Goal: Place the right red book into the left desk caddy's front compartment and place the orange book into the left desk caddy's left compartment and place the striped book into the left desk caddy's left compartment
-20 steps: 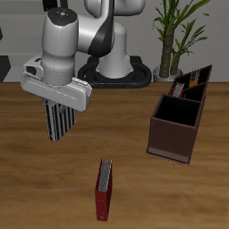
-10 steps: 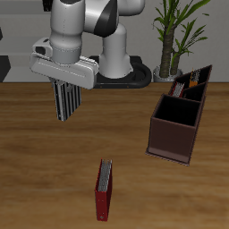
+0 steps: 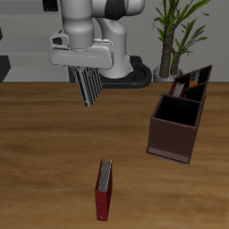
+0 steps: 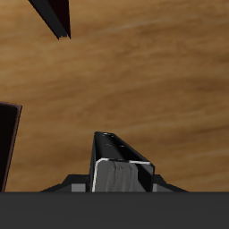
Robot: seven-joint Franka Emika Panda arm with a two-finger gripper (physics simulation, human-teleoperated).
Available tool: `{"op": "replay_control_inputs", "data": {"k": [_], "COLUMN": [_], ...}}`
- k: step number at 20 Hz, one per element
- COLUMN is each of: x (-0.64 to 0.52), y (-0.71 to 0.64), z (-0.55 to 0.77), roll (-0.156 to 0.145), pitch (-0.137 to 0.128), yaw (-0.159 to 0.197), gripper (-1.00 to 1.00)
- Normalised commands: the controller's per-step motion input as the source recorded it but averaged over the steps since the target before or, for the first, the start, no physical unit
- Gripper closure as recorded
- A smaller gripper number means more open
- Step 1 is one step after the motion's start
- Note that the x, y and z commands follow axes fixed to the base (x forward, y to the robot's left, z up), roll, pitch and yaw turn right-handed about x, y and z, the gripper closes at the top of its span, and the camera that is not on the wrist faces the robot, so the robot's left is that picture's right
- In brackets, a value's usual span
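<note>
Carrying the striped book [image 3: 88,86] high above the table [image 3: 54,152], the gripper [image 3: 82,70] is clenching it by its upper end, so the book is hanging below the fingers, well clear of the wood. Its long axis is running close to vertical but tilting, the lower end leaning toward the caddy side. In the wrist view the book [image 4: 121,163] is showing as a dark slab held between the jaws.

The left caddy [image 3: 192,82] (the reddish-brown one with dark compartments, at the right) is sitting well apart from the book, with something orange already showing inside it. Its large reddish-brown compartment [image 3: 175,128] is standing in front, nearer the table's front edge.

The risks, as I judge them: the tilt could be making the lower corner catch a rim or divider on the way down, and then the book would be twisting in the grip or slipping out. Dropping too early, it could be landing in the wrong compartment instead. A dark red book [image 3: 104,190] is standing upright near the front edge, out of the way.
</note>
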Motion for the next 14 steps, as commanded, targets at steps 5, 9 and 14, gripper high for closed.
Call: {"op": "replay_control_inputs", "data": {"k": [5, 9, 14], "x": [-0.56, -0.33, -0.62], "y": [0.37, 0.18, 0.25], "z": [0.07, -0.01, 0.09], "roll": [-0.02, -0.037, -0.095], "pitch": [-0.034, -0.02, -0.094], "yaw": [0.111, 0.035, -0.028], "gripper": [1.0, 1.0, 1.0]}}
